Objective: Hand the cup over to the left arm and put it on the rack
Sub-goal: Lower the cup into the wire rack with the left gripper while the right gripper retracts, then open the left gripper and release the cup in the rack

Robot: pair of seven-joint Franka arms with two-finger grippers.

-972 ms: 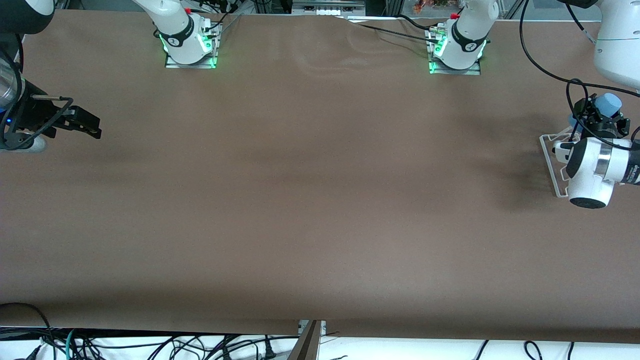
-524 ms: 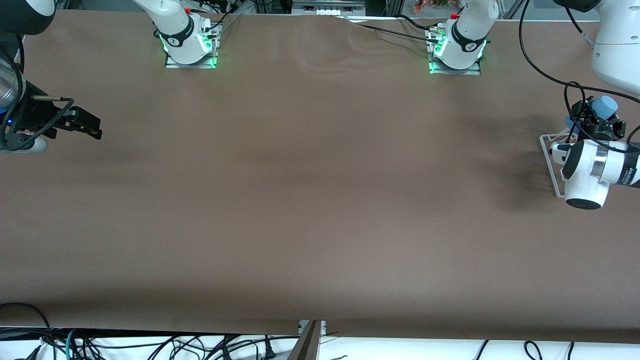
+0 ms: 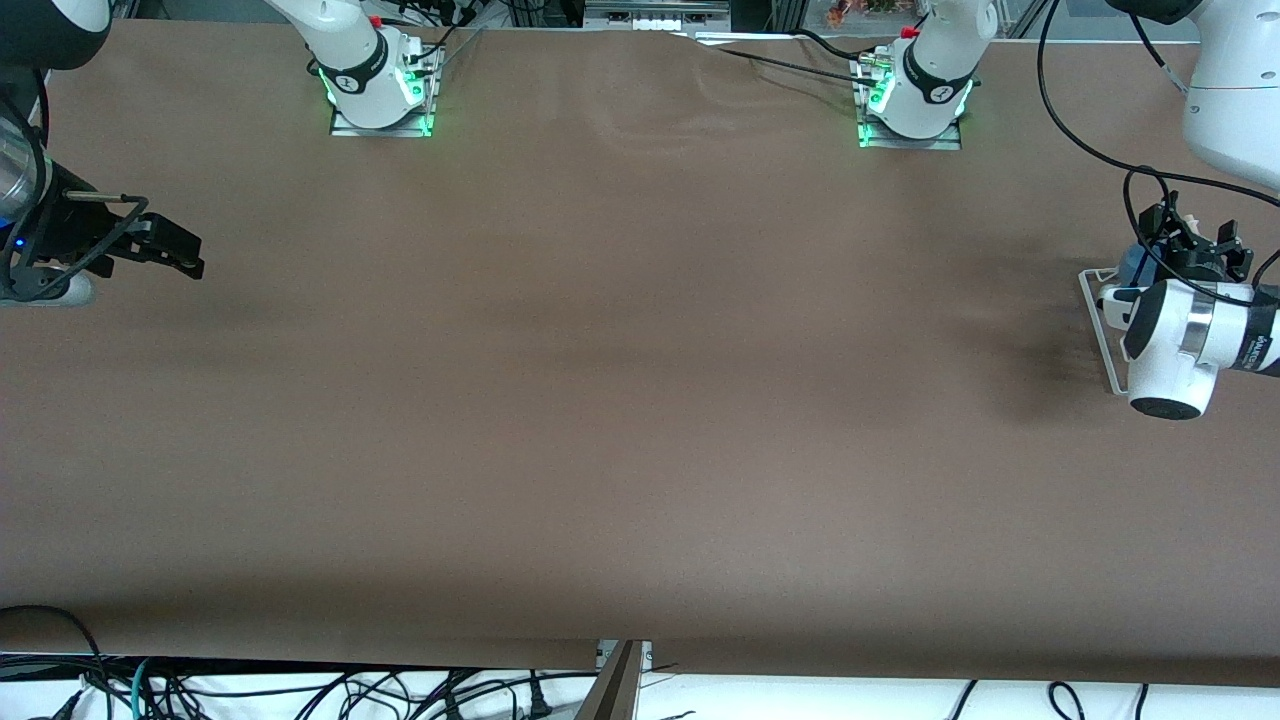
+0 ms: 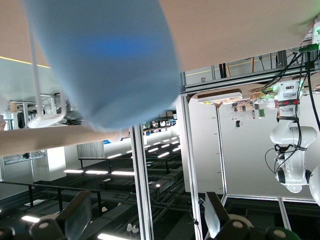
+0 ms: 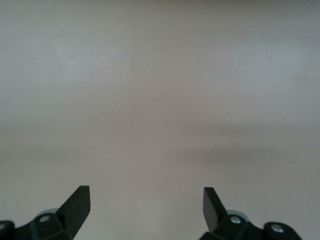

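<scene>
Front view shows the left hand (image 3: 1190, 262) at the left arm's end of the desk (image 3: 640, 400), poised over the rack (image 3: 1100, 310), with only a sliver of the light-blue cup (image 3: 1135, 265) peeking out beside it. From the left wrist view the cup (image 4: 105, 65) sits clear of the fingers (image 4: 216, 215), which stand apart with nothing between them; a thin rack wire (image 4: 35, 75) crosses the cup's side, so it looks to be resting on the rack.

What worries me is the way out. I can't tell how firmly the cup is seated on a peg, and it is a light thing. If the left hand pulls off at an angle, a finger could clip the cup and tip it off, or snag a wire and drag the small rack along the desk. A straight retreat looks safest.

The right hand (image 3: 165, 250) waits at the right arm's end of the desk, fingers (image 5: 75, 207) apart and holding nothing.
</scene>
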